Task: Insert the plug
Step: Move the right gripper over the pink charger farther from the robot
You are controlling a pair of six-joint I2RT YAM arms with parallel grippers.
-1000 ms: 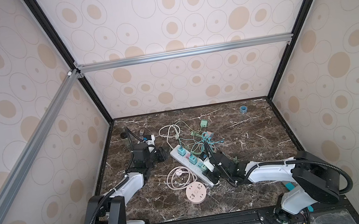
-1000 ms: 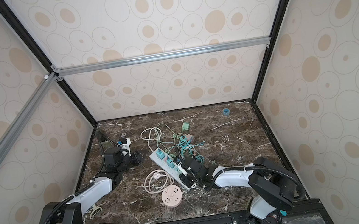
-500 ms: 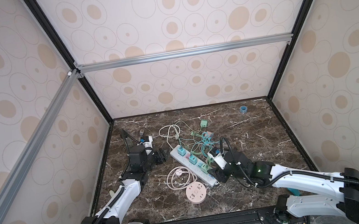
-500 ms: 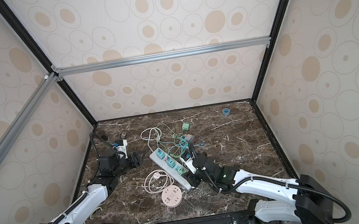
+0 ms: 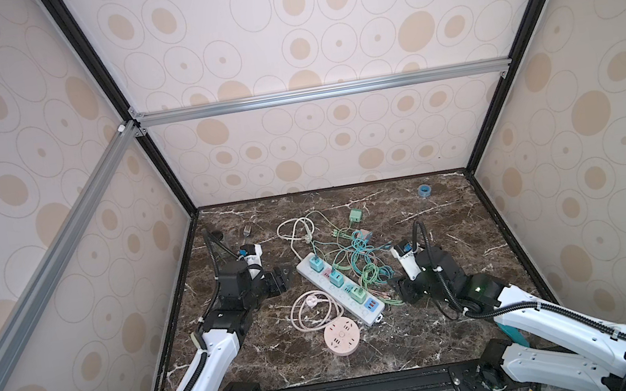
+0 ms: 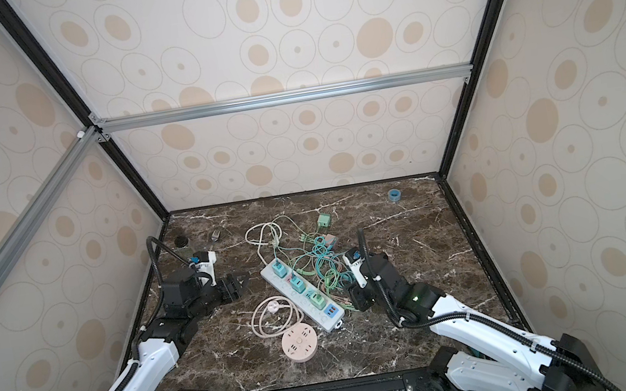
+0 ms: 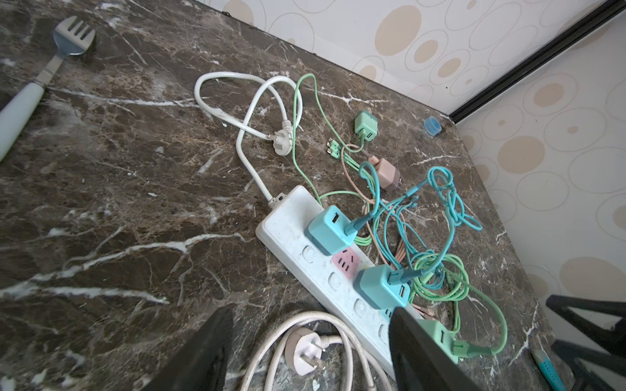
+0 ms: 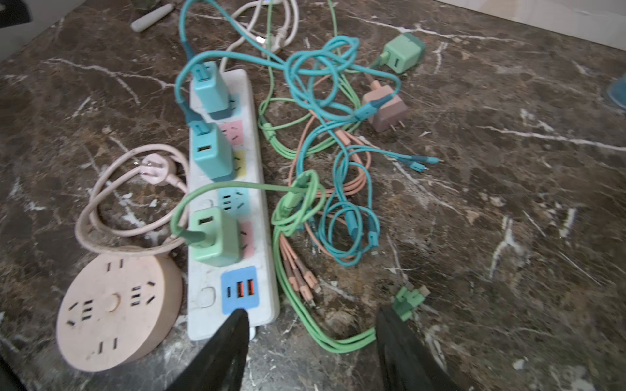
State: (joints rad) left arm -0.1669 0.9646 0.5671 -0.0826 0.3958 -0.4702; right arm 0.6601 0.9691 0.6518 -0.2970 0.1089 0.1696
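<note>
Just ahead of the robot's base, a round socket hub sits beside the near end of the white power strip. Its cord loops to a pink plug that lies loose on the dark table, just beside the strip on the left arm's side. This plug is probably the one to insert, though a loose adapter farther off could be meant instead. The strip's long axis runs diagonally between the two arms, with its near end toward the right arm. The left gripper hangs with its fingers spread wide and empty. The pink plug lies almost under that gap, so the left arm is the nearer one. The right gripper is also parted and grips nothing, and a green cable end lies beside one finger. The right wrist view shows a free teal socket between the plugged adapters, which the left wrist view mostly hides behind a finger. Both wrist views show the plug's prongs closely. Farther back lie a brownish adapter and a green adapter, well apart from both grippers.
</note>
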